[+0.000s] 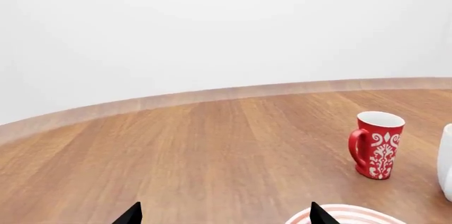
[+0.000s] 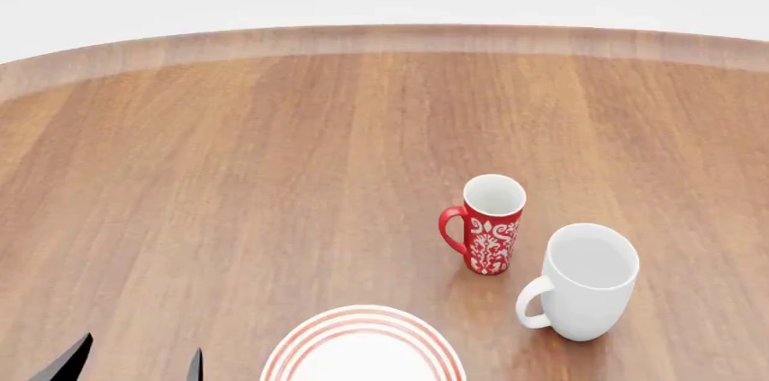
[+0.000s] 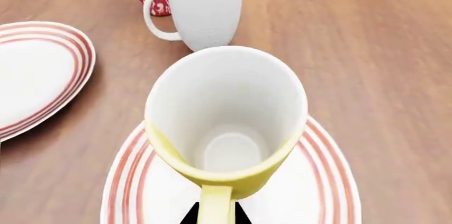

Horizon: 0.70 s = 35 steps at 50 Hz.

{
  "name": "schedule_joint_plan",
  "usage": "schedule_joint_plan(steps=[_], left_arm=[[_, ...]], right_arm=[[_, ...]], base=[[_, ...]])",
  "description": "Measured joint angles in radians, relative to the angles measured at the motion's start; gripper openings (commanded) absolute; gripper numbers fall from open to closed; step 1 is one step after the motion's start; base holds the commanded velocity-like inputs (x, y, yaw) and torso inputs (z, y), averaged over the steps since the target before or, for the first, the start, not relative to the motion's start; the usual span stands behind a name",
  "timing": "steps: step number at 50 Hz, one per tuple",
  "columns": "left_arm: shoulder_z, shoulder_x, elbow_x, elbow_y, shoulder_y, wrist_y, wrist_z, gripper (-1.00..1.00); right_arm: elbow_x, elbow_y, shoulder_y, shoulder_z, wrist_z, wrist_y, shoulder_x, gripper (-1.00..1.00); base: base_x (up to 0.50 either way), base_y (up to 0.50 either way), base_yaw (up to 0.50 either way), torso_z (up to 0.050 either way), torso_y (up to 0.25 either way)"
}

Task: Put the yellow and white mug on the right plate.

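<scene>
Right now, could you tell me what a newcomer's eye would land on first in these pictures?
Most striking is the tall yellow mug with a white inside, filling the right wrist view, its handle at the right gripper, over a round white plate with red rings. Next, in the head view, a red mug with white floral pattern stands beside a taller all-white mug on the round wooden table, with a second red-ringed plate near the front edge.

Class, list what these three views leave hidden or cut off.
- Right gripper, right wrist view: mostly behind the yellow and white mug; open or shut unclear.
- Right plate: partly hidden under that mug; whether the mug touches it is unclear.
- Left gripper, head view: cut by the bottom edge.
- White mug, left wrist view: cut by the frame edge.
</scene>
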Motion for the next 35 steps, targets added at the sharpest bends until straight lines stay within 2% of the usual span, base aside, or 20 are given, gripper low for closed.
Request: schedule_joint_plan(steps=[35], left_arm=[[0.007,-0.006,-0.007,0.000,-0.003,0.004,-0.007,1.00]], right_arm=[[-0.042,0.102,0.023,-0.058,-0.016,-0.052,-0.010,-1.00]], base=[[0.00,0.00,0.00,0.000,0.000]])
